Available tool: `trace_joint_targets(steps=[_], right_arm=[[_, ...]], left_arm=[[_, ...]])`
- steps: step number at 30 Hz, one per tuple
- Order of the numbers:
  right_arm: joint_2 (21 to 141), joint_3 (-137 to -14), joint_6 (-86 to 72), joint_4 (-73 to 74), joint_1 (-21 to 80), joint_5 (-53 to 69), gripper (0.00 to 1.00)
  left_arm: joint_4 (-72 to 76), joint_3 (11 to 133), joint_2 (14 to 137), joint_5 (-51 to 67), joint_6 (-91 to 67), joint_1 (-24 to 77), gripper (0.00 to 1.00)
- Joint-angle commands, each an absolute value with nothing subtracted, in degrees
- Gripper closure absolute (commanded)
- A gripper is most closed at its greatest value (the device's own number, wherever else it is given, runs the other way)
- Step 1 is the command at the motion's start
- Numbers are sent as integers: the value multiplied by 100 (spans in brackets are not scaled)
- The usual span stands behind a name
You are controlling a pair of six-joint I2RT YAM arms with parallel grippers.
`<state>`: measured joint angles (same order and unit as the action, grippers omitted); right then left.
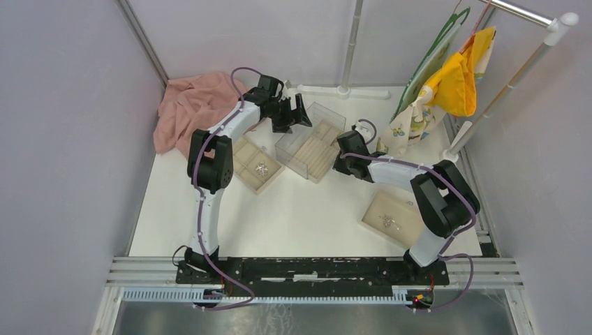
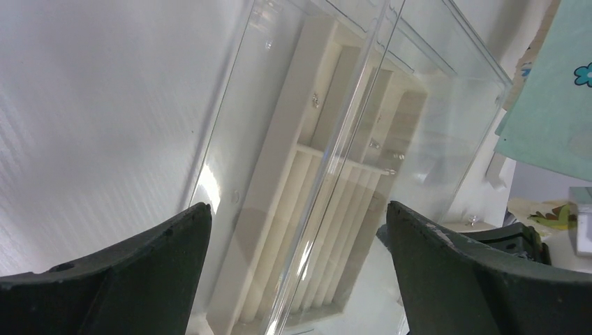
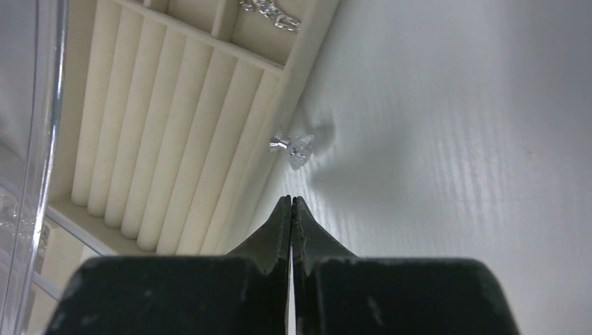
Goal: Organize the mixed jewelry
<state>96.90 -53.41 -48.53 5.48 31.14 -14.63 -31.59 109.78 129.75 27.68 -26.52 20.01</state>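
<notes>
The mixed jewelry lies in small silver heaps in two beige trays, one on the left [image 1: 262, 168] and one at the right front [image 1: 389, 222]. A clear box [image 1: 311, 143] holds a beige ridged organizer [image 3: 160, 125] with a chain [image 3: 269, 12] in one compartment. My left gripper [image 2: 299, 216] is open, its fingers standing either side of the box's clear wall [image 2: 349, 118]. My right gripper [image 3: 291, 200] is shut with nothing seen between the tips. A tiny clear knob is just ahead of them, fixed to the organizer's edge.
A pink cloth [image 1: 192, 105] is bunched at the back left. A garment rack [image 1: 516, 70] with yellow [image 1: 457, 80] and green [image 1: 426, 66] fabrics stands at the back right. A white stand base [image 1: 343, 91] lies along the back wall.
</notes>
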Motion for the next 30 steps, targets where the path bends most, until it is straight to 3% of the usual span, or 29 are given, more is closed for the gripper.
trace_joint_targets(steps=[1, 11, 20, 30], right_arm=[[9884, -5397, -4860, -292, 3102, -1036, 100], [10489, -5594, -4629, -1548, 3086, -289, 97], [10441, -5674, -4170, -1621, 3028, 387, 92], [8998, -4522, -3622, -570, 3039, -211, 77]], left_arm=[[-3182, 11200, 13074, 2808, -2769, 2025, 0], [-3079, 10942, 13017, 2992, -2896, 2046, 0], [-3332, 10872, 12922, 2923, -2684, 2072, 0], [-4120, 11670, 12715, 1171, -2362, 2024, 0]])
